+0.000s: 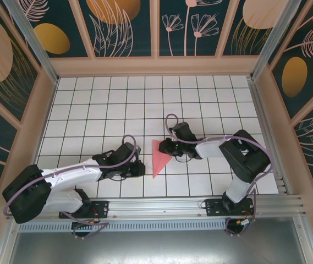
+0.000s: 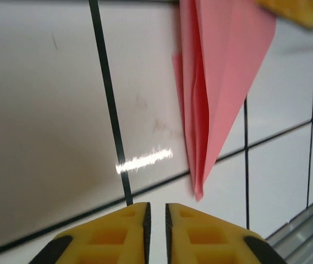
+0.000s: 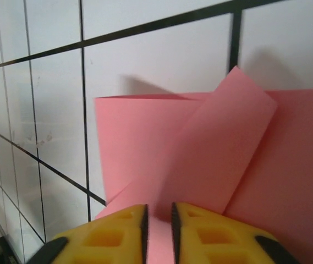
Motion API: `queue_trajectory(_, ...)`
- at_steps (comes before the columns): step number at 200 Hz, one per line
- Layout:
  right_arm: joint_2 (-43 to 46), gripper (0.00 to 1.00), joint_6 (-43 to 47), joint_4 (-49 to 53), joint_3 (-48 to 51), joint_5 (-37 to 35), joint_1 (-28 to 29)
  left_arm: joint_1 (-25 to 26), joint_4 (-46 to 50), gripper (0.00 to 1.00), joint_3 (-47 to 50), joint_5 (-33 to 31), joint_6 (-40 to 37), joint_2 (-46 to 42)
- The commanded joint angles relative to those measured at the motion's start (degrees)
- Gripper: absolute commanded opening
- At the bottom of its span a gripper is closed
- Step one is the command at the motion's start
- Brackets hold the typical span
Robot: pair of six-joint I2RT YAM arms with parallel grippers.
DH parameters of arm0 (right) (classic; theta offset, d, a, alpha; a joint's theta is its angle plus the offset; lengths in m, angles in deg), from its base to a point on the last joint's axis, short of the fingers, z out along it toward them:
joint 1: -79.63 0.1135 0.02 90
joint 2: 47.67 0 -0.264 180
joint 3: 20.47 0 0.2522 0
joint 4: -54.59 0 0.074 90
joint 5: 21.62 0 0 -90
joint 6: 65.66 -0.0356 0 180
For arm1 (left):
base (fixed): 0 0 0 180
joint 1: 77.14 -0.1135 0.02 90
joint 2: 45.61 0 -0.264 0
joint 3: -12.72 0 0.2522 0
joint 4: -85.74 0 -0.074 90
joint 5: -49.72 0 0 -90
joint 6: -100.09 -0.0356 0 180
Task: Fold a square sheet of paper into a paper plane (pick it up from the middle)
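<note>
Left gripper (image 2: 157, 220): fingertips a thin slit apart, table showing through the slit, nothing in it, so released and empty. Right gripper (image 3: 159, 231): fingertips also a thin slit apart, with pink showing in the slit. It isn't pinching the paper, just sitting over it.

Room: table (image 1: 117, 104) is a white grid. The far half is bare tiles out to both far corners. Patterned walls (image 1: 123, 27) close the far, left and right edges. A metal rail (image 1: 173, 204) runs along the near edge. There are no free tiles between the left arm and the left edge. The two grippers face each other close together, with the paper between them.

Hidden or unclear: from the top, the right gripper covers part of the wide end, and both sets of fingertips are too dark and small to read. In the left wrist view the wide end is cut off at the frame top. A blurred yellow finger (image 2: 294, 8) pokes in at the top right corner, against the paper. In the right wrist view the paper's lower edge sits behind the fingers and its right side runs out of frame. One flap is lifted and tilted.

Paper plane (image 1: 158, 157): flat on the table, mid-width, in the near half. The point aims at the near edge and the wide end is at the right gripper. The left gripper sits just left of the pointed end, near it and apart from it. In the left wrist view the tip lies ahead and to the right of the fingertips.
</note>
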Motion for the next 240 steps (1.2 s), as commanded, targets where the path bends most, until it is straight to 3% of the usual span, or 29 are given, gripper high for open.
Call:
queue_trajectory(1, 6.59, 0.32, 1.21, 7.2, -0.71, -4.05, -0.58, -2.23, -3.29, 0.25, -2.39, -2.21, 0.45, 0.95)
queue_trajectory(26, 13.35, 0.46, -0.59, 9.74, 2.01, -7.38, -0.65, -3.59, -7.52, 0.37, -4.54, -1.25, -0.37, 2.63)
queue_trajectory(57, 19.76, 0.53, -5.24, 11.63, 7.48, -10.02, -2.03, -4.14, -7.55, 0.44, -9.32, -0.24, -2.82, 8.37)
queue_trajectory(91, 21.61, 0.56, -8.84, 8.5, 11.74, -7.69, -2.14, -4.14, -5.07, 0.39, -12.24, -3.25, -4.47, 13.64)
queue_trajectory(134, 17.77, 0.54, -10.53, 2.19, 12.68, -3.97, -1.87, -4.12, -5.77, 0.29, -12.03, -2.63, -5.9, 16.01)
queue_trajectory(187, 12.47, 0.5, -11.28, 0.37, 11.2, -3.26, -1.61, -4.15, -7.79, 0.27, -12.03, 0.0, -7.03, 18.66)
queue_trajectory(240, 9.6, 0.38, -12.39, -4.88, 11.49, -0.64, -1.05, -4.14, -8.21, 0.27, -13.13, 1.68, -8.26, 20.59)
